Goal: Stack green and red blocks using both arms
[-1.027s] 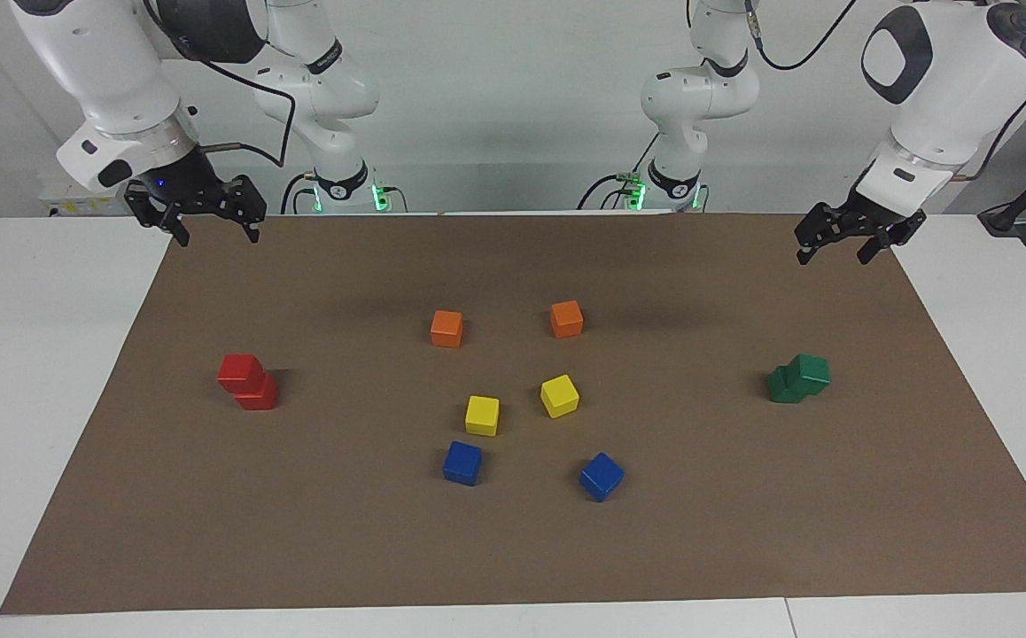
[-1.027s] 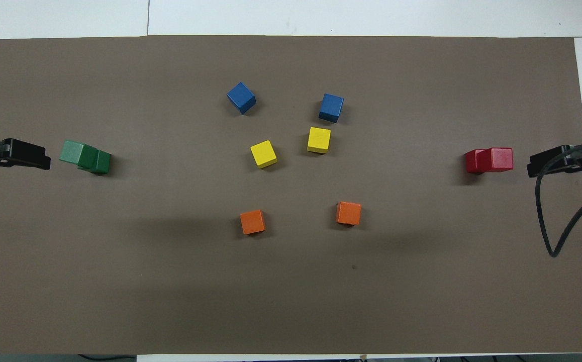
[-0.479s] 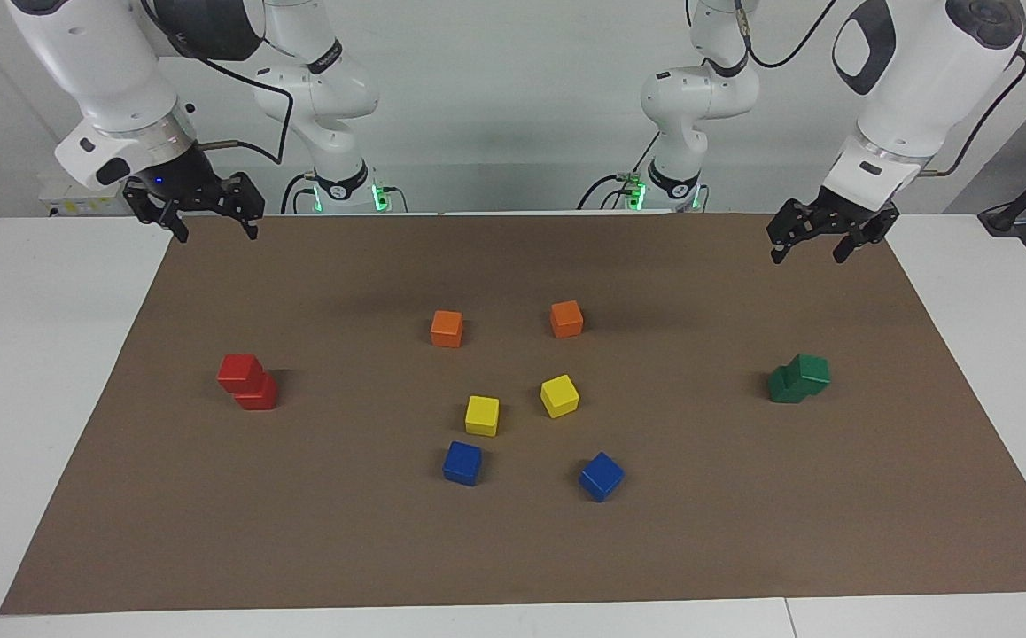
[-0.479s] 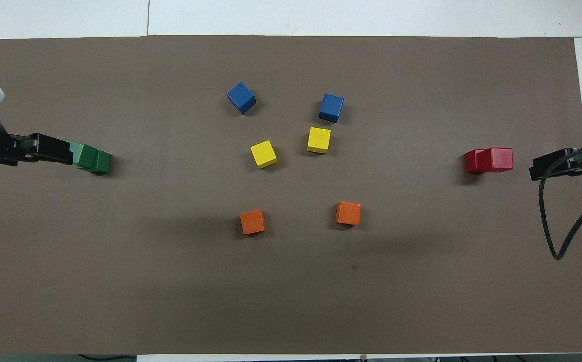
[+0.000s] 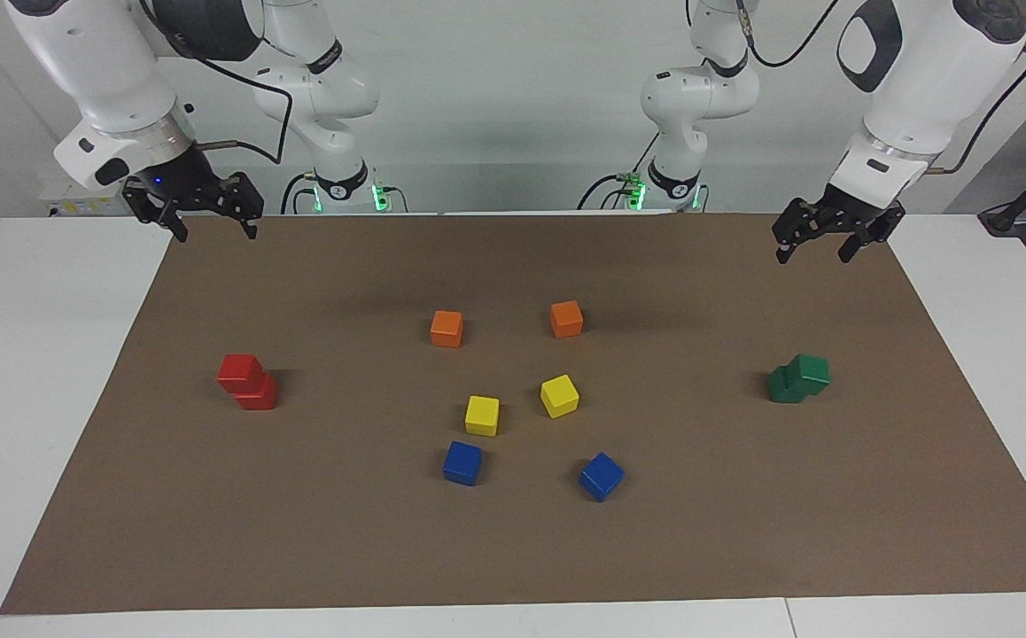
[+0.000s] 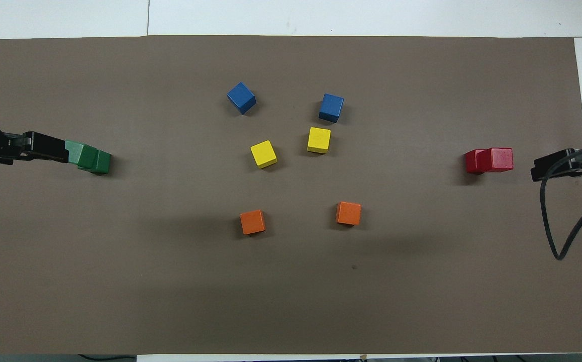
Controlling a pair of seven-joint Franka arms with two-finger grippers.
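Note:
Two red blocks (image 5: 247, 383) stand stacked toward the right arm's end of the table, the upper one offset; they also show in the overhead view (image 6: 489, 160). Two green blocks (image 5: 798, 379) stand stacked the same way toward the left arm's end, and also show in the overhead view (image 6: 89, 158). My right gripper (image 5: 216, 232) is open and empty, up in the air over the mat's edge by the robots. My left gripper (image 5: 812, 255) is open and empty, raised over the mat. In the overhead view the left gripper (image 6: 50, 151) covers an edge of the upper green block, and the right gripper (image 6: 547, 168) is beside the red stack.
Two orange cubes (image 5: 446, 328) (image 5: 566, 319), two yellow cubes (image 5: 482, 415) (image 5: 559, 395) and two blue cubes (image 5: 462, 462) (image 5: 601, 476) lie singly in the middle of the brown mat (image 5: 513, 549). White table shows around the mat.
The left gripper has moved inward from the table's end, over the mat. The right gripper has barely moved. No block has moved.

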